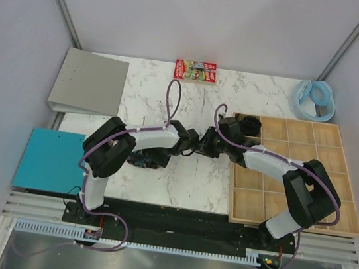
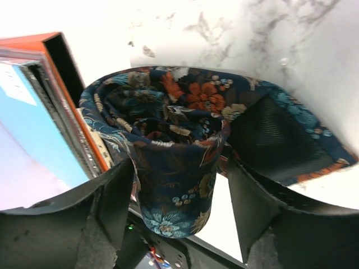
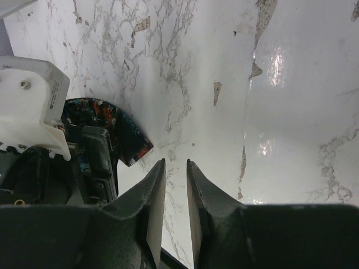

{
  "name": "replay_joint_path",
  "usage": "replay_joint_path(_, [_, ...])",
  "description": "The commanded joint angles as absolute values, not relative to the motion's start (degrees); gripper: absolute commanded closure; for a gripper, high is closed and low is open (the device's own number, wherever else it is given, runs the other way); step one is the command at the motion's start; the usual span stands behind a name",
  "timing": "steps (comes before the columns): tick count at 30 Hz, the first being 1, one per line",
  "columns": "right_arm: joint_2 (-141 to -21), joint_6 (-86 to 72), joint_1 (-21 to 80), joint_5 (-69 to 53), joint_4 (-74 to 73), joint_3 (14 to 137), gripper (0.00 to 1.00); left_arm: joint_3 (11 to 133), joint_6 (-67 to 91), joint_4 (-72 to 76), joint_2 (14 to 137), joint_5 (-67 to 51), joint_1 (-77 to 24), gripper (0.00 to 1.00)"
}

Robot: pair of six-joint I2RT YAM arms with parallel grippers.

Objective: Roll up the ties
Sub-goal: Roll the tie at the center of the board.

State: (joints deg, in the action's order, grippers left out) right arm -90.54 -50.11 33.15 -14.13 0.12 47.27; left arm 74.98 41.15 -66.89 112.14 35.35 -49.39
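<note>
- Nearest, on the left, lies a flat teal board (image 1: 49, 160), matte and square-cornered, beside the table (image 1: 193, 177), whose top is glossy white marble veined in grey.
- Along the right side sits a pale wooden tray (image 1: 293, 132), cut into square cells by thin walls; the right arm reaches across it.
- At mid-table the two arms meet tip to tip.
- Between the fingers (image 2: 112, 207) of the left gripper (image 2: 179, 168), which are black and rough-faced, stands the tie (image 2: 174, 185). It is wound into an upright spiral coil of dark navy woven fabric with orange and teal flowers.
- Those fingers stand wide, one on each side of the coil. The left one is just against it, and a sliver of white marble shows between the coil and the right one.
- The tie's loose tail curves out to the coil's right, ending in a point and showing a black ribbed lining.
- The right gripper (image 3: 174, 162) has dark, wedge-shaped fingers (image 3: 154, 213) parted by only a narrow slit. Bare marble shows through it and nothing is held. The tie's tip lies just beside them, not touching.
- Farther off on the left rests a smooth grey folder (image 1: 90, 82).
- At the far edge lie a flat, printed red box (image 1: 195, 70) and, in the right corner, a pale blue ring (image 1: 315, 100).
</note>
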Motion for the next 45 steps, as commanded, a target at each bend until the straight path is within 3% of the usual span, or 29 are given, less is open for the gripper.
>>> replay_joint_path(1, [-87.98,-49.66,33.05,-13.71,0.18,47.02,0.71,77.08,40.79,-63.90,111.53,31.82,-49.75,0.24])
replay_joint_path(11, [-85.08,-49.75,32.96,-12.13,-3.42,47.11,0.68,80.33,38.50,-62.32,106.27,24.54,-49.57,0.13])
replay_joint_path(16, [-83.85,-50.27,32.96,-11.51,-4.22,46.67,0.46,81.04,36.39,-60.73,98.81,19.08,-48.35,0.10])
replay_joint_path(27, [-85.86,-53.43,34.01,-17.39,1.65,45.53,0.19,67.09,33.41,-55.55,79.64,9.94,-37.03,0.11])
replay_joint_path(33, [-90.61,-57.12,37.87,-20.30,10.10,44.56,0.12,56.71,30.42,-47.47,72.96,0.27,-26.74,0.18])
replay_joint_path(41, [-98.87,-52.57,40.34,-21.71,12.04,50.00,0.15,54.49,29.79,-44.74,70.84,-0.70,-25.58,0.34])
replay_joint_path(45, [-102.91,-50.10,40.43,-23.46,13.09,51.24,0.17,52.56,29.88,-42.46,69.17,-3.51,-25.22,0.48])
